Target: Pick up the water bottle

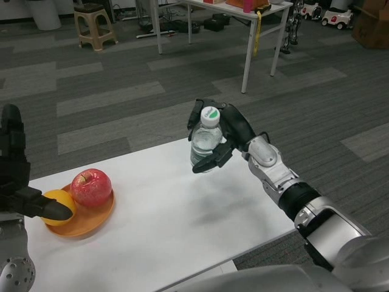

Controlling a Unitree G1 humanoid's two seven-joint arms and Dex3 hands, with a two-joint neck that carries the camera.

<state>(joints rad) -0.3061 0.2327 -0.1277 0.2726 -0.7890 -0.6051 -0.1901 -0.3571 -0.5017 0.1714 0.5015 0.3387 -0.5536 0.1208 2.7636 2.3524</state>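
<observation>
Firmly, right robot hand (226, 139) grips clear ribbed plastic water bottle (205, 141), white-capped

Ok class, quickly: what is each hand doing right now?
Right hand: holding the water bottle, lifted above the white table.
Left hand: at the left edge by the orange plate; open or closed cannot be told.

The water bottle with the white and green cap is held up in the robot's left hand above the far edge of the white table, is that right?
Not quite. The head view shows the water bottle with its white and green cap gripped by the robot's right hand, not the left. It is held up above the far edge of the white table. The left hand is over by the orange plate.
</observation>
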